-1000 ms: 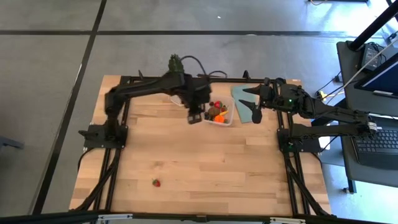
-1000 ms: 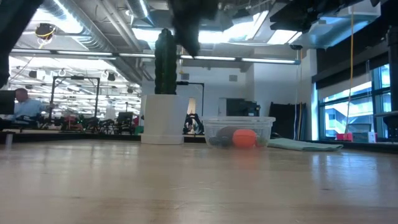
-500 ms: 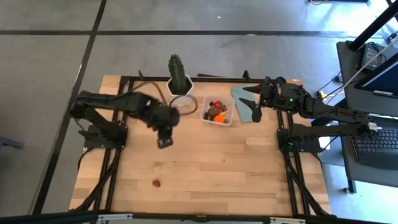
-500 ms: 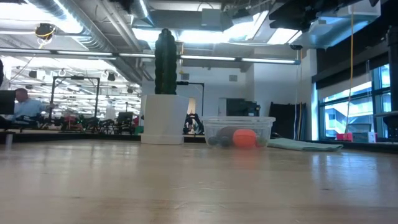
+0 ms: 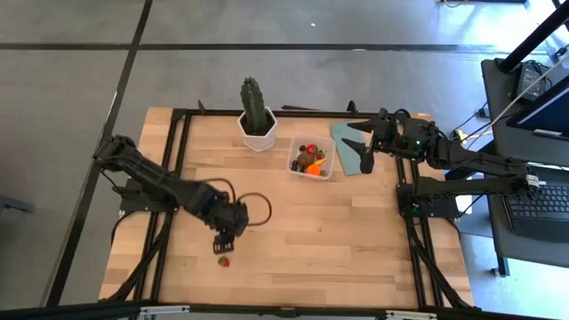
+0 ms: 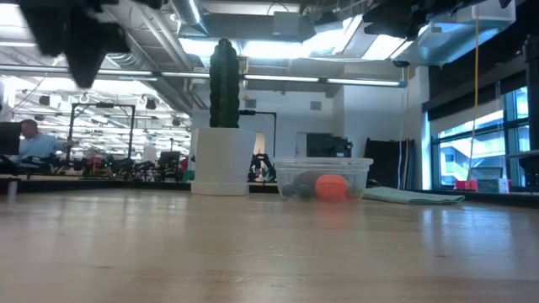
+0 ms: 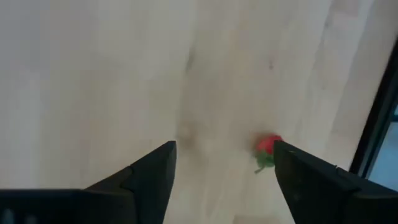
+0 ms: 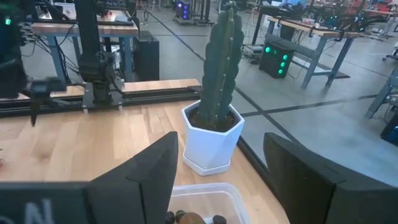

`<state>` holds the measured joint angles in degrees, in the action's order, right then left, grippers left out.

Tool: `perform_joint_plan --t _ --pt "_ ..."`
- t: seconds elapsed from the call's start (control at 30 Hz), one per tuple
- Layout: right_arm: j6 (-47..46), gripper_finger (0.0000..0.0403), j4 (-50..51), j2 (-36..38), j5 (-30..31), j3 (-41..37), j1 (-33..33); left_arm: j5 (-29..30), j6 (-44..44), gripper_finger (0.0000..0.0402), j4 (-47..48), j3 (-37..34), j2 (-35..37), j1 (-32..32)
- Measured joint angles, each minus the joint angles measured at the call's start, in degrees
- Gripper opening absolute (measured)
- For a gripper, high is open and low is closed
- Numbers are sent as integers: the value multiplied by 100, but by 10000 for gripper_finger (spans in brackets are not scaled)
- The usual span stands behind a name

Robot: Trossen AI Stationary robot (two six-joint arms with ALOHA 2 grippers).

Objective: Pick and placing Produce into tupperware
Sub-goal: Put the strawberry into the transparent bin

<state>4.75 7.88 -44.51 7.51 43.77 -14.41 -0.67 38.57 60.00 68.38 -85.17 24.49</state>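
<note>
Pale wooden worktop carries one stray strawberry just beyond the left tool, whose fingers gape wide and empty; off-centre, it lies near one fingertip. The tupperware sits far off, beside the waiting right tool, also spread wide.

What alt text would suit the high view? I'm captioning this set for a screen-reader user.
Seen from above, the left hand hovers open just beside a lone red strawberry near the wooden table's front edge. Farther back, the tupperware already holds several toy fruits, with a cactus on one side and the right hand open over a blue-grey cloth on the other.
</note>
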Motion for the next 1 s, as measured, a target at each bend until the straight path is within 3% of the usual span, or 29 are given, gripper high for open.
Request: perform_joint_plan --t 0.17,0.53,1.0 --pt "-9 239 4 -2 1 0 2 -15 -1 257 -768 -534 -71 439" --pt "-170 239 37 -206 6 0 -5 -11 -138 251 -1289 -580 -716 1294" --pt "-177 239 11 -429 4 0 -5 -201 -141 251 -1585 -579 -1357 1410"
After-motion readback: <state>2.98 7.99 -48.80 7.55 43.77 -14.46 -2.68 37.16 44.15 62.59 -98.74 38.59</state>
